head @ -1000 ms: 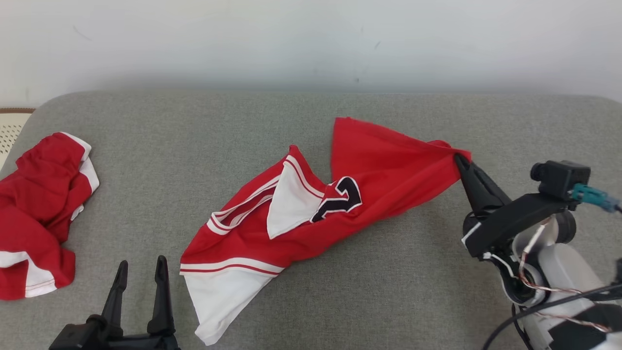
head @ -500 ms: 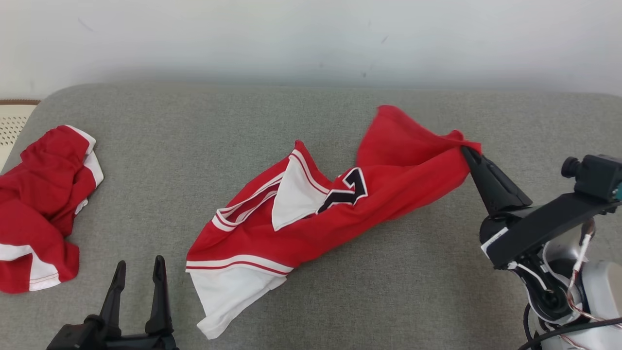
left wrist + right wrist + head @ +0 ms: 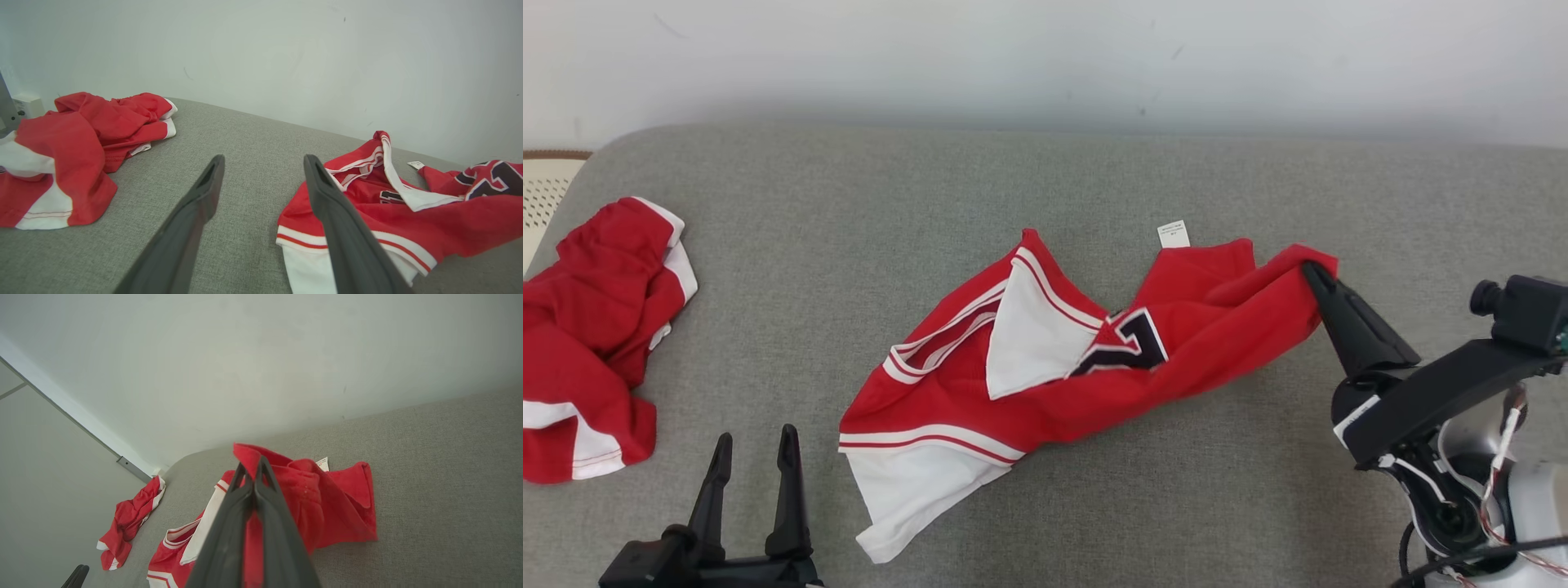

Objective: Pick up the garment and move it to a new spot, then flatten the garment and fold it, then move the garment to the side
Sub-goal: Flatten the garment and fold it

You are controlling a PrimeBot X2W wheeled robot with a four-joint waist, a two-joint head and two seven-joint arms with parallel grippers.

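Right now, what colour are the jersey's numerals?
Numerals: black, white-edged; head view.

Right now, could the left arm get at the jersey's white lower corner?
Probably yes: the left gripper stands open just left of the white lower corner of the jersey, with bare grey cushion between them.

garment (image 3: 1045,384) – on cushion (image 3: 1217,490), stretching left from right gripper (image 3: 1312,270) | label (image 3: 1174,234) – behind garment | left gripper (image 3: 756,437) – between garment and smaller garment (image 3: 588,343)

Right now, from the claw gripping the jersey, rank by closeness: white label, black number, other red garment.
From the right gripper, head view:
1. White label, just left, toward the wall.
2. Black number, on the jersey.
3. Other red garment, far left.
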